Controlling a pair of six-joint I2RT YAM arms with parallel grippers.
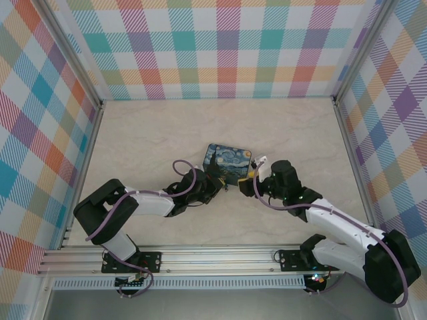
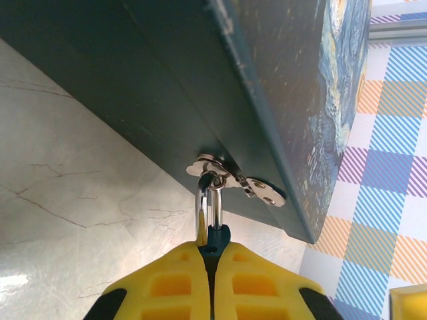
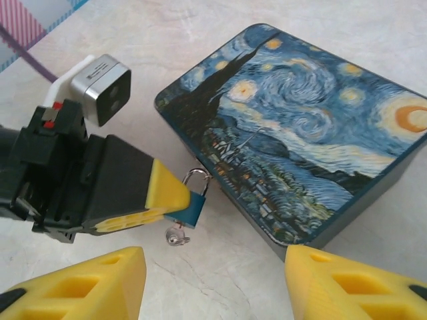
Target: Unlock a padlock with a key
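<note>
The blue padlock [image 3: 194, 207] hangs by its silver shackle [image 2: 210, 208] from the hasp [image 2: 230, 180] on the front wall of the Starry Night tin [image 3: 313, 133]. My left gripper [image 2: 213, 257] is shut on the padlock's body [image 2: 217, 237], its yellow fingers [image 3: 163, 191] coming in from the left. The small silver key [image 3: 175, 235] sticks out of the padlock's underside, just above the tabletop. My right gripper [image 3: 215, 267] stands open a short way in front of the key, touching nothing. In the top view the left gripper [image 1: 215, 181] and right gripper [image 1: 252, 175] are a little apart at the tin's [image 1: 228, 163] near edge.
The tin rests on a pale marble-look tabletop [image 1: 153, 140]. Checked walls [image 1: 220, 47] close in the back and both sides. A metal rail [image 1: 200, 257] runs along the near edge by the arm bases.
</note>
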